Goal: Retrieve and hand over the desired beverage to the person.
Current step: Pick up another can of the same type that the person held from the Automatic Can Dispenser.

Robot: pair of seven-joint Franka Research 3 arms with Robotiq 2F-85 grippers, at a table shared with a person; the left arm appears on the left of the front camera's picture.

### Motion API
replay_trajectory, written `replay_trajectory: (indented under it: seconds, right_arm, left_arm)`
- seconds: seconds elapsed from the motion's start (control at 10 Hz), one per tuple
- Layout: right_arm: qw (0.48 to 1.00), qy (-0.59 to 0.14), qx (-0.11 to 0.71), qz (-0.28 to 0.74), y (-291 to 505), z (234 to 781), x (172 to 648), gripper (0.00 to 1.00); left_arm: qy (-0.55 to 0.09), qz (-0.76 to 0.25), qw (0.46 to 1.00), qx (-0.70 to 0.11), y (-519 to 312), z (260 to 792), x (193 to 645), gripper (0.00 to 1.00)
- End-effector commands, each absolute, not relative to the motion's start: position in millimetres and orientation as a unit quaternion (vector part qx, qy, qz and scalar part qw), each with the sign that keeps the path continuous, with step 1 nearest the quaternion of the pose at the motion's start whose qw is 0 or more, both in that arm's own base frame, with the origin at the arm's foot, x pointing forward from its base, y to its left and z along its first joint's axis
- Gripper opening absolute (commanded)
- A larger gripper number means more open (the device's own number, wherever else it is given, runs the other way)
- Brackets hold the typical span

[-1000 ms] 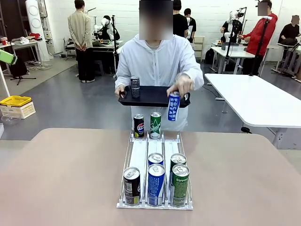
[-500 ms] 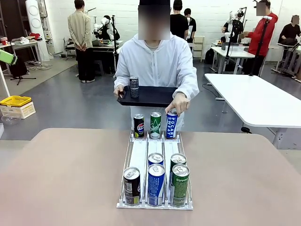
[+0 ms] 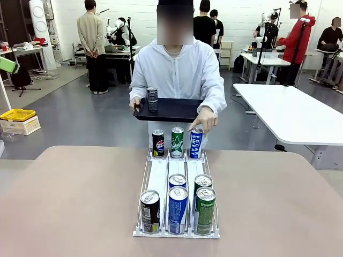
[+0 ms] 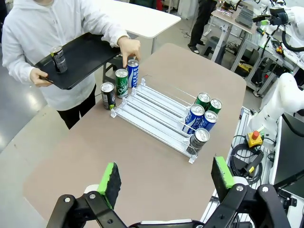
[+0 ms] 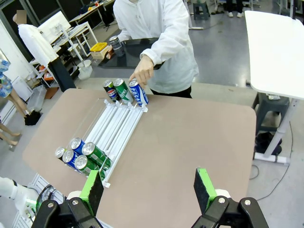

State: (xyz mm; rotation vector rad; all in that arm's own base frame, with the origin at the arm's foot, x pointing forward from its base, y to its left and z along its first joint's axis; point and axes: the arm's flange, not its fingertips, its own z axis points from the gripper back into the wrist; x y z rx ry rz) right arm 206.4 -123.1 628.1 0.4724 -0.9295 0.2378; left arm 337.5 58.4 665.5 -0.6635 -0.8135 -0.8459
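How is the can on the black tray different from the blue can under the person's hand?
The tray can is dark grey; the Pocari Sweat can is blue. The tray can rides on the black tray; the Pocari Sweat can stands at the far end of the rack, the person's hand on top. Both stand upright.

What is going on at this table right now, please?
The person across the table holds a black tray carrying one dark can, and has a hand on top of a blue can standing at the far end of the rack, beside a green can and a black can. Five more cans wait at the near end. The left gripper and right gripper are both open, holding nothing, above the table.
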Motion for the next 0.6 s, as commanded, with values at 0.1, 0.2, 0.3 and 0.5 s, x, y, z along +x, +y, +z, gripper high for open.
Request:
replay_trajectory:
  seconds: [0.1, 0.2, 0.3, 0.5]
  right_arm:
    - [0.860, -0.443, 0.226, 0.113, -122.4, 625.8, 207.3, 1.00]
    - [0.860, -0.443, 0.226, 0.113, -122.4, 625.8, 207.3, 1.00]
    - [0.860, -0.443, 0.226, 0.113, -122.4, 625.8, 207.3, 1.00]
    - [0.860, -0.443, 0.226, 0.113, -122.4, 625.8, 207.3, 1.00]
  left_arm:
    - [-0.381, -0.390, 0.777, -0.314, 59.7, 666.0, 338.0, 1.00]
    - [-0.381, -0.390, 0.777, -0.314, 59.7, 666.0, 338.0, 1.00]
    - [-0.381, -0.390, 0.777, -0.314, 59.7, 666.0, 338.0, 1.00]
    - [-0.381, -0.390, 0.777, -0.314, 59.7, 666.0, 338.0, 1.00]
